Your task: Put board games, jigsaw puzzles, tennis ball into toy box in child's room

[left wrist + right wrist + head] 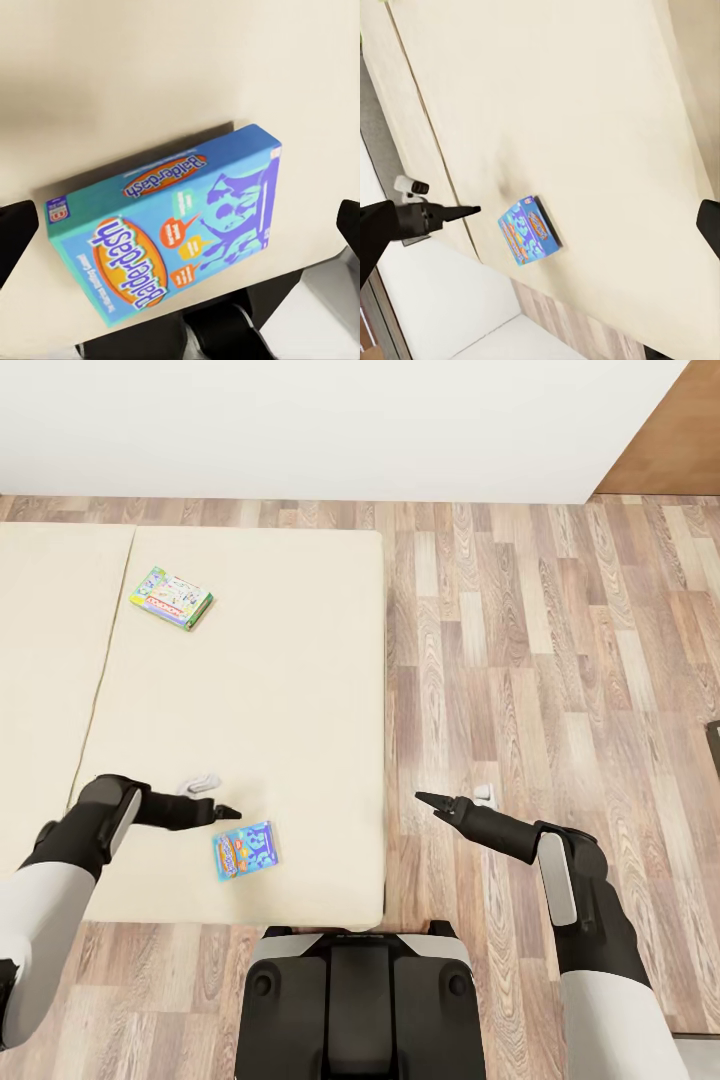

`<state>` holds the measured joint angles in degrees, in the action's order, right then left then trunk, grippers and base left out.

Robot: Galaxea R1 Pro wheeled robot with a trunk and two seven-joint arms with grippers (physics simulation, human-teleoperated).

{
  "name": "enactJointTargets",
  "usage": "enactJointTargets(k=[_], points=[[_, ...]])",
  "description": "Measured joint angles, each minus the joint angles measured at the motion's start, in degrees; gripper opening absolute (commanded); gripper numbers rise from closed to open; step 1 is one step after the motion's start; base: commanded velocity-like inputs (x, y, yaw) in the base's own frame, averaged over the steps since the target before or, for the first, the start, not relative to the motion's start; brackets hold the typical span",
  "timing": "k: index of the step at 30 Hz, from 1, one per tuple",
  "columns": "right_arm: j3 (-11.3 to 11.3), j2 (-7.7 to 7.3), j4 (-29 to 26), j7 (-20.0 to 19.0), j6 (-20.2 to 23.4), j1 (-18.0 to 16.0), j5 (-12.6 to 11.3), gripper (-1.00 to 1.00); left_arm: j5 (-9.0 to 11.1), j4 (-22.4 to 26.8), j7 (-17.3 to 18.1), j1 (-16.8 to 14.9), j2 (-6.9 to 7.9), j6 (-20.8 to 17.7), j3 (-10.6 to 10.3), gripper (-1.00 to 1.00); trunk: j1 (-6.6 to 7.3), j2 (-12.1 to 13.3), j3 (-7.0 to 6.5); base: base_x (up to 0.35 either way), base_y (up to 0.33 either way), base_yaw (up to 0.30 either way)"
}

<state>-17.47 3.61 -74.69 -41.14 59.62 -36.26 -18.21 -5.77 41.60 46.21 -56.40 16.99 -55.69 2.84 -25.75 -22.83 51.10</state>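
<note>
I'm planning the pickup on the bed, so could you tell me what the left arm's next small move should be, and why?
Probably lower the left gripper onto the blue game and close. In the head view it hovers just beside the box near the bed's front edge, and the left wrist view has the box between the spread fingers, untouched. The green-edged game lies farther back; the right gripper is over the floor.

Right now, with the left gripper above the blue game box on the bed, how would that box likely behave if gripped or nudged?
The blue game box looks like a stiff, flat-sided carton, so it should probably hold its shape. Lying flat on the bed, it seems unlikely to roll or tip. A nudge from the left gripper might slide it, or press it into the soft mattress.
</note>
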Motion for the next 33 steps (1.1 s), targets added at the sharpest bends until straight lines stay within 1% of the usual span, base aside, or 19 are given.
enactJointTargets(k=[4,9,27,31,33], points=[[0.0,0.01,0.0,0.0,0.0,0.0,0.0,1.00,0.0,0.0,0.0,0.5,-0.06,-0.2,-0.8,1.00,0.00,0.0,0.00,0.000,0.000,0.000],[0.0,0.01,0.0,0.0,0.0,0.0,0.0,1.00,0.0,-0.1,0.0,0.9,-0.14,-0.4,-1.2,1.00,0.00,0.0,0.00,0.000,0.000,0.000],[0.1,0.02,0.0,0.0,0.0,0.0,0.0,1.00,0.0,-0.1,0.0,1.8,-0.18,-1.4,-1.6,1.00,0.00,0.0,0.00,0.000,0.000,0.000],[0.1,0.02,0.0,0.0,0.0,0.0,0.0,1.00,0.0,-0.1,0.0,1.9,-0.19,-1.5,-2.1,1.00,0.00,0.0,0.00,0.000,0.000,0.000],[0.1,0.02,0.0,0.0,0.0,0.0,0.0,1.00,0.0,-0.2,0.0,2.0,-0.18,-1.6,-2.7,1.00,0.00,0.0,0.00,0.000,0.000,0.000]])
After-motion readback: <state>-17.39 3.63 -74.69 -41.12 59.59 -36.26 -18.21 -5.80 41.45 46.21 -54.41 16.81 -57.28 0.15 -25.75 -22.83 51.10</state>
